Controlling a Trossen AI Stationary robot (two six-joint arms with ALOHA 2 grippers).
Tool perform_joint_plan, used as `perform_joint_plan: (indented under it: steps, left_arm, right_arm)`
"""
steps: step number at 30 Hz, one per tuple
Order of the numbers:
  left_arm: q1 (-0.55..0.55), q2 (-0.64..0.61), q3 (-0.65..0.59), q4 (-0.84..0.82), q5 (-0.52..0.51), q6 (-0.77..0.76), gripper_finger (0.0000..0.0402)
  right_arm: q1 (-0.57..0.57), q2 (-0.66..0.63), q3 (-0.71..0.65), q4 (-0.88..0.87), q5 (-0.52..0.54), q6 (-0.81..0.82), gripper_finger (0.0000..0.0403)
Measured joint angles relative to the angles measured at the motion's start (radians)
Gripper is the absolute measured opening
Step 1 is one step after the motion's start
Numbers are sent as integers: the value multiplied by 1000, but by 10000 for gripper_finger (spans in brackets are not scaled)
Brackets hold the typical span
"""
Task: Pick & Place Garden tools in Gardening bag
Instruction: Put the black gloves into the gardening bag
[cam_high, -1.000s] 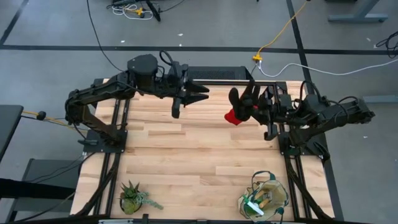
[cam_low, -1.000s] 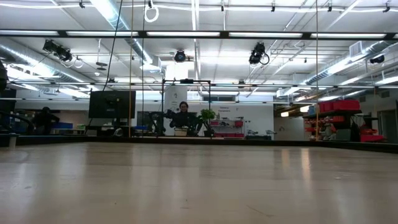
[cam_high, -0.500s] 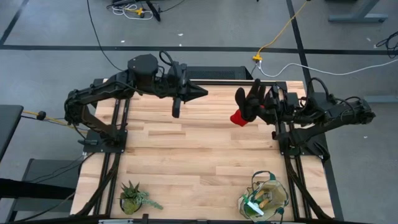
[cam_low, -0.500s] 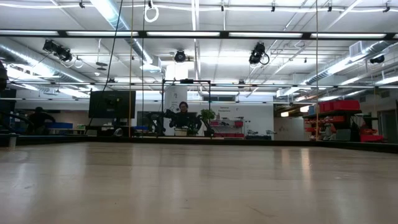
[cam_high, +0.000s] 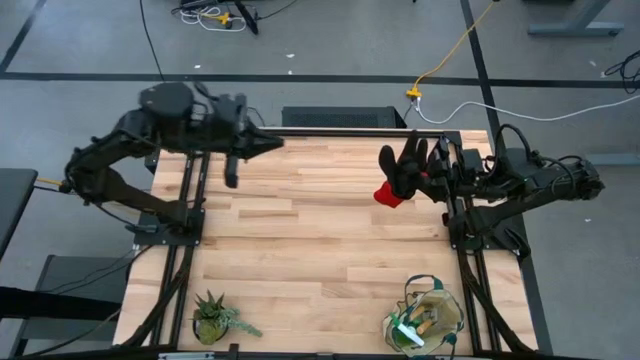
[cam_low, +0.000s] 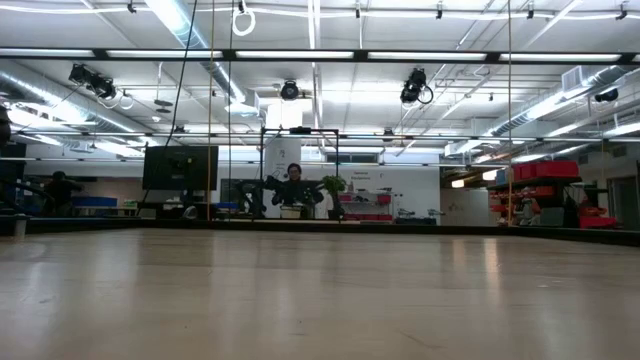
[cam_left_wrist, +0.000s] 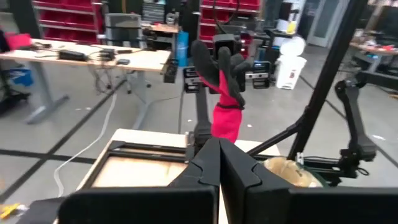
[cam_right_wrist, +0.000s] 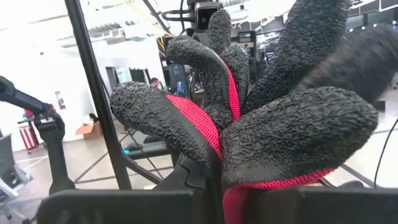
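Gloves (cam_high: 397, 172): red-and-black pair, grasped in the right pincer (cam_high: 425, 176), held clear above the tabletop (cam_high: 300, 250) near its far right part, cuff hanging down, fingers splayed upward; lifted, by the look of it, for carrying to the bag. Bag (cam_high: 428, 318): beige with green trim, at the near right corner, mouth up, a green piece and wooden handles already inside. Right arm: stretched in level from the right edge, wrist pointing toward the tabletop's middle. Left pincer (cam_high: 268, 143): clenched, empty, fingers (cam_left_wrist: 219, 163) pressed together. Left arm: folded at the far left corner, reaching along the far edge, drawing back to the left. Plant (cam_high: 214, 318): near left corner, not part of the job
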Motion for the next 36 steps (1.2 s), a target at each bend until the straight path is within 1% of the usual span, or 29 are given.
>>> perform_joint_plan:
  steps: [3,9,12,18,23,29,36]
  left_arm:
    - [0,-38,0,-48,-35,-16,2]
    - [0,-87,0,-102,-42,21,2]
    - [0,-95,0,-102,-43,41,2]
    - [0,-94,0,-113,-42,56,2]
    - [0,-91,-5,-124,-42,45,2]
    - [0,-92,-5,-124,-43,46,2]
    - [0,-92,-6,-124,-44,53,2]
  right_arm:
    - [0,-5,0,-14,-12,-6,33]
    - [0,-22,0,-40,-44,9,33]
    - [0,-27,0,-46,-46,11,33]
    - [0,-43,0,-84,-121,11,31]
    - [3,-56,0,-153,-120,60,14]
    - [47,-59,0,-167,-216,56,11]
    - [99,-78,0,-165,-225,19,11]
